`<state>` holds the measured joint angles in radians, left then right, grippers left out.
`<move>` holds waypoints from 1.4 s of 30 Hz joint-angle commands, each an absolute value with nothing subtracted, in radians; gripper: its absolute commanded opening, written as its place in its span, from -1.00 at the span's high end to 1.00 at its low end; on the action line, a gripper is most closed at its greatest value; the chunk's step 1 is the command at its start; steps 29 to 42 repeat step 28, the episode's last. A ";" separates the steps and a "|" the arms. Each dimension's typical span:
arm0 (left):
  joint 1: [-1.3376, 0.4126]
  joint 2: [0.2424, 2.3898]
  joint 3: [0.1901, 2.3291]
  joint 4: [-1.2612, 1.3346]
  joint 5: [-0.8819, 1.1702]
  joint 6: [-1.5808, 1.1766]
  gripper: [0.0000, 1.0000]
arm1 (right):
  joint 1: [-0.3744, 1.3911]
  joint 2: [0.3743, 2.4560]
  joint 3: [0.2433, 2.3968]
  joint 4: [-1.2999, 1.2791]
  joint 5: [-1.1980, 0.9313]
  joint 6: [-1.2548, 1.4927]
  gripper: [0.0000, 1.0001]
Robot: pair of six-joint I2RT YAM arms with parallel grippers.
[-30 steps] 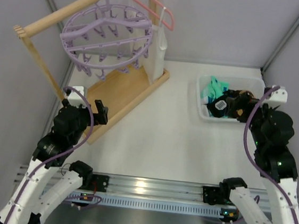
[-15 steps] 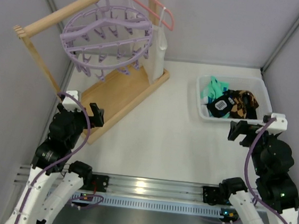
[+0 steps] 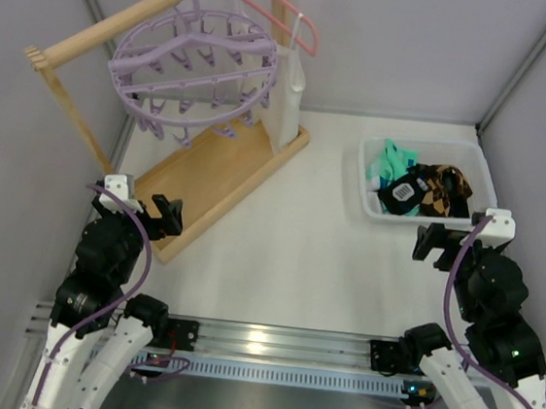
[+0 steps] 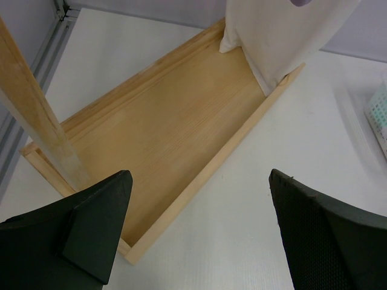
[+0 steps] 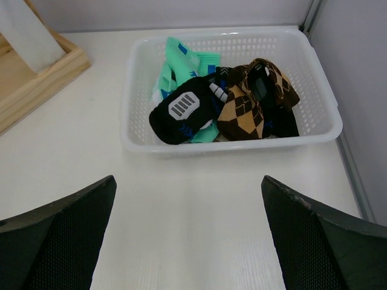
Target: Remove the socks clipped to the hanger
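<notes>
The round lavender hanger [image 3: 191, 69] hangs by its hook from the wooden rail at the back left, and I see no sock on its clips. The socks [image 3: 417, 185] lie heaped in a white basket [image 3: 365, 197] at the right: a black one with a white label [image 5: 181, 109], a mint-green one [image 5: 181, 57] and a brown checked one [image 5: 248, 106]. My left gripper [image 3: 136, 206] [image 4: 199, 175] is open and empty over the near corner of the wooden base. My right gripper [image 3: 460, 242] [image 5: 188, 179] is open and empty over the table, just in front of the basket [image 5: 230, 145].
The wooden rail frame [image 3: 116, 27] stands on a long wooden base [image 3: 222, 175] [image 4: 169, 133] at the left. A long white cloth [image 3: 289, 99] [image 4: 278, 36] and a thin pink coat hanger [image 3: 284, 10] hang at its far end. Grey walls close in the table.
The right arm has drawn back toward the near edge. The right gripper has left the basket. The left gripper has moved only slightly left, still over the base.
</notes>
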<state>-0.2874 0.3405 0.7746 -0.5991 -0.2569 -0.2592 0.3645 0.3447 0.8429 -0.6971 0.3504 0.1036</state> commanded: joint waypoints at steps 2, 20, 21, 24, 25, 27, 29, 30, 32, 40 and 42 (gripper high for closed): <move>-0.281 0.342 0.767 -0.557 -0.268 -0.258 -0.97 | 0.387 0.342 0.850 -0.706 0.382 0.081 -0.99; -0.279 0.347 0.767 -0.557 -0.279 -0.262 -0.97 | 0.391 0.339 0.847 -0.706 0.388 0.086 -0.99; -0.279 0.345 0.767 -0.557 -0.281 -0.262 -0.97 | 0.391 0.341 0.847 -0.706 0.388 0.086 -0.99; -0.281 0.344 0.767 -0.555 -0.282 -0.262 -0.97 | 0.393 0.344 0.847 -0.707 0.390 0.086 -0.99; -0.279 0.344 0.767 -0.557 -0.282 -0.262 -0.97 | 0.391 0.344 0.847 -0.706 0.390 0.090 -0.99; -0.279 0.344 0.767 -0.555 -0.282 -0.262 -0.97 | 0.393 0.347 0.847 -0.707 0.393 0.091 -0.99; -0.279 0.344 0.767 -0.557 -0.282 -0.262 -0.97 | 0.391 0.348 0.848 -0.707 0.396 0.091 -0.99; -0.279 0.344 0.767 -0.557 -0.282 -0.262 -0.97 | 0.391 0.348 0.848 -0.707 0.396 0.091 -0.99; -0.279 0.344 0.767 -0.557 -0.282 -0.262 -0.97 | 0.391 0.348 0.848 -0.707 0.396 0.091 -0.99; -0.279 0.344 0.767 -0.557 -0.282 -0.262 -0.97 | 0.391 0.348 0.848 -0.707 0.396 0.091 -0.99; -0.279 0.344 0.767 -0.557 -0.282 -0.262 -0.97 | 0.391 0.348 0.848 -0.707 0.396 0.091 -0.99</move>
